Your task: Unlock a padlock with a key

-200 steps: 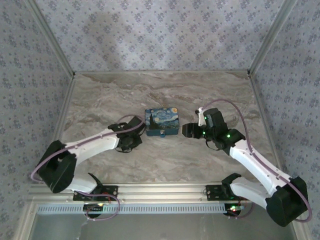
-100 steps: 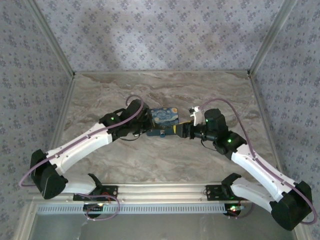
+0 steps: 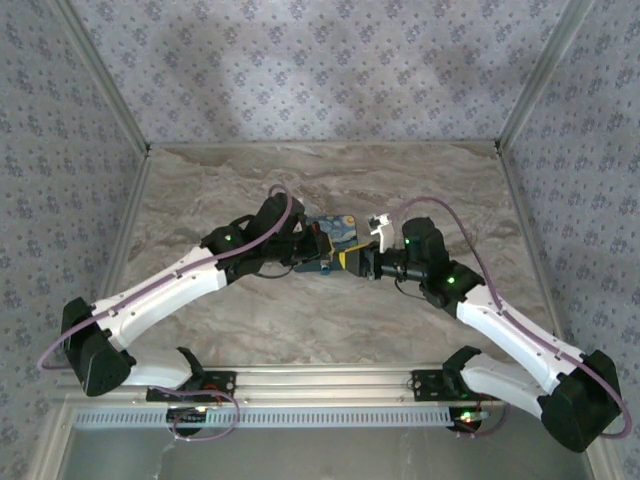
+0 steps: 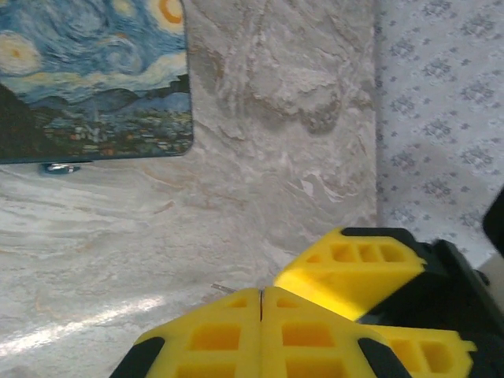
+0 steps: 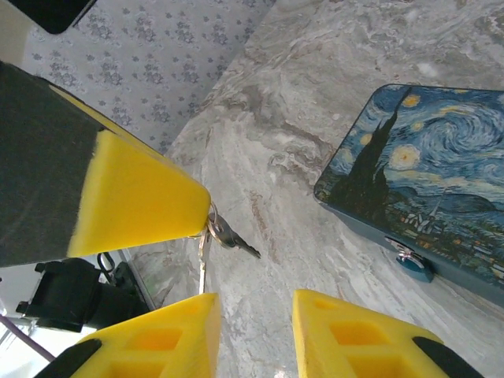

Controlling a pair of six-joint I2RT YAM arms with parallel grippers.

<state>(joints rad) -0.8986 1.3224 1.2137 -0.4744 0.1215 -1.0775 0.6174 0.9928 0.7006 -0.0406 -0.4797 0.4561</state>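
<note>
Padlock: tiny, blue-metallic, tucked at lower front edge of Starry Night box, touching it; shackle too small to make out. From top view, sits just in front of box near table centre, w/ both arms reaching in from either side and meeting right there. Box: lies flat on marble table, printed lid up. L gripper: yellow fingers pressed tight together, no gap along seam. In R wrist view, pinches key ring at its very tip, w/ key dangling off ring, blade angled toward box. Key well short of padlock, bare marble between them; can't tell if key touches table. R gripper: fingers apart, clear gap, nothing held between them. Sits just below L gripper's tip, one finger right under lower end of key ring; contact w/ ring can't be judged. From L wrist view, one R finger shows just beside closed L pair, above and to the side, close but whether touching unclear.
</note>
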